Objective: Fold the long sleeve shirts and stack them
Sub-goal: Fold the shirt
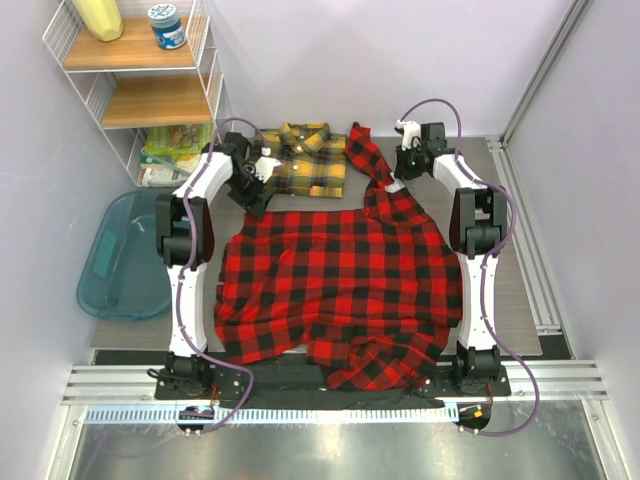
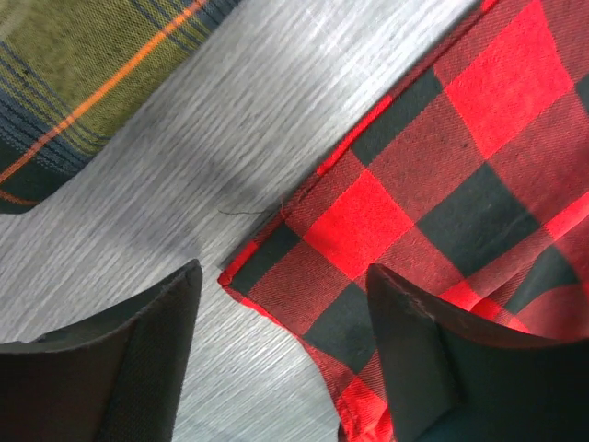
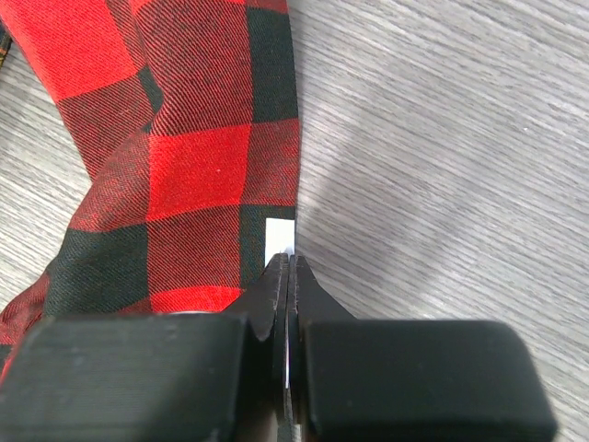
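Observation:
The red-and-black check shirt point(image 1: 340, 280) lies spread over the table's middle, with one strip running up toward the back. The yellow-and-black check shirt point(image 1: 305, 160) lies folded at the back, left of that strip. My left gripper point(image 1: 255, 195) hangs open over the red shirt's back-left corner. In the left wrist view that corner point(image 2: 304, 258) lies between my fingers point(image 2: 405, 322), and the yellow shirt point(image 2: 83, 74) is at the top left. My right gripper point(image 1: 395, 183) is shut on the edge of the red shirt's strip point(image 3: 193, 166), its tips point(image 3: 289, 258) closed at a white patch.
A white wire shelf point(image 1: 140, 70) with a jar and a yellow bottle stands at the back left, with packages point(image 1: 175, 150) below it. A blue plastic tub point(image 1: 120, 260) sits left of the table. A metal rail point(image 1: 525, 240) runs along the right side.

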`<state>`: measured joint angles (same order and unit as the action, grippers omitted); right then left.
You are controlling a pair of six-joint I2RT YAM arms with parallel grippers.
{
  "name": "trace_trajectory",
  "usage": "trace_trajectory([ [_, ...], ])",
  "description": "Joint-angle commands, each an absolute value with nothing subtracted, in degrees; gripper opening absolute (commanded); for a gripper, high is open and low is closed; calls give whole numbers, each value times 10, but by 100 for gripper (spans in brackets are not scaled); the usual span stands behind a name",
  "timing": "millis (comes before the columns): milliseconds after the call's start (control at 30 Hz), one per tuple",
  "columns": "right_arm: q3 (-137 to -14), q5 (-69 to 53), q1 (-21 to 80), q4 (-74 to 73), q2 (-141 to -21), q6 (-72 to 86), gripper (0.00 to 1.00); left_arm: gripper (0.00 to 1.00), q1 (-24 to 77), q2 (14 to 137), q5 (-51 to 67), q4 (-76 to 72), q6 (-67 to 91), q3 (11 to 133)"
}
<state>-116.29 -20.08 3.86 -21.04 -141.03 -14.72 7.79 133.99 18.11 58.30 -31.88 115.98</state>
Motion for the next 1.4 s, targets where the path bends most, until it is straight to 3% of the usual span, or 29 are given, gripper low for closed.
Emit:
trace_trajectory([
  [0,-1172,-181,36,-265,-1398,-149,1,65,77,1343,170,601,-366,1161],
  [33,-1174,-182,37,-265,-1397,-148,1,58,79,1345,168,605,-370,1161],
  [300,-1170,-195,27,-251,-1370,-130,1,26,81,1359,139,605,-383,1157],
  [333,-1170,-195,27,-248,-1364,-129,1,16,80,1357,141,600,-382,1156],
  [433,-1176,-202,23,-237,-1354,-122,1,0,81,1347,147,576,-367,1155],
  [800,-1221,-229,19,-249,-1351,-121,1,0,81,1324,165,558,-350,1172],
  [867,-1244,-233,18,-285,-1366,-127,12,11,81,1327,152,558,-348,1172],
  [900,-1259,-230,19,-318,-1378,-126,23,26,81,1328,149,557,-345,1172],
  [933,-1261,-231,19,-329,-1382,-125,29,33,81,1329,148,559,-341,1173],
  [1000,-1244,-234,19,-343,-1376,-122,50,47,81,1325,149,556,-338,1167],
  [1067,-1225,-230,24,-342,-1374,-121,63,51,81,1319,149,545,-336,1158],
  [1167,-1216,-216,36,-342,-1380,-127,69,56,81,1321,142,540,-335,1160],
  [1367,-1209,-170,64,-344,-1405,-147,67,63,80,1323,132,541,-332,1166],
])
